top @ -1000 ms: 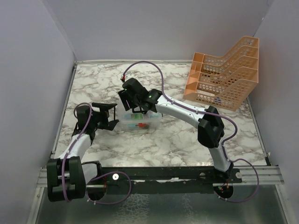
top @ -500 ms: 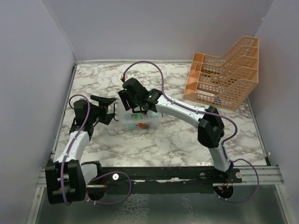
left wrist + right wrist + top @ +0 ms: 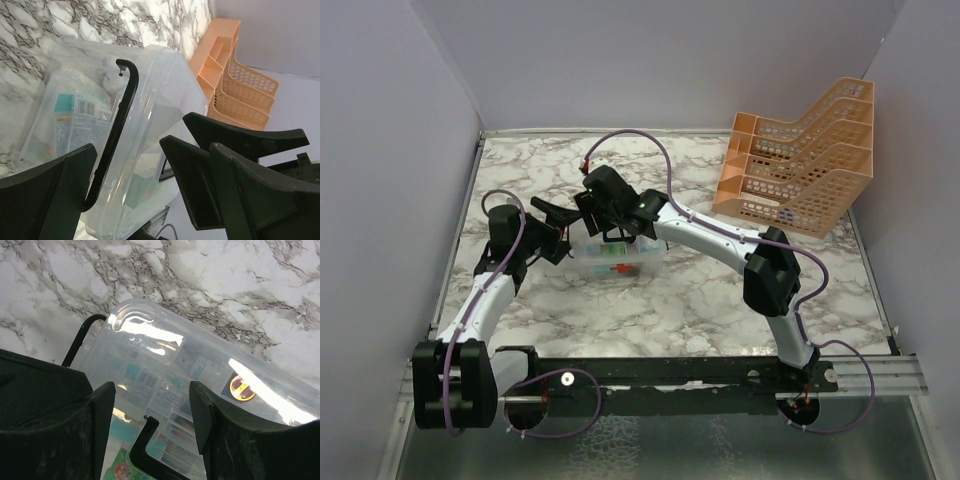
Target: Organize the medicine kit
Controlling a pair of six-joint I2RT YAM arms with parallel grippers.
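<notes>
The medicine kit (image 3: 620, 260), a small clear box with a clear lid, sits mid-table with sachets and small bottles inside. My right gripper (image 3: 601, 222) hovers just above its lid (image 3: 165, 350), jaws apart, and a black handle piece (image 3: 144, 442) lies below and between them. A second black handle bar (image 3: 79, 342) runs along the kit's edge. My left gripper (image 3: 556, 236) is at the kit's left end, wide open. From the left wrist, the kit (image 3: 150, 100) and its black handle (image 3: 116, 135) lie between the left gripper's (image 3: 129, 147) fingers.
An orange mesh tiered rack (image 3: 800, 160) stands at the back right corner, also seen in the left wrist view as the orange rack (image 3: 235, 90). Grey walls close in the marble table (image 3: 700, 300) on three sides.
My left gripper has swung right and away from me, from beside the kit's near-left corner up to its left end. The right gripper has barely moved.
</notes>
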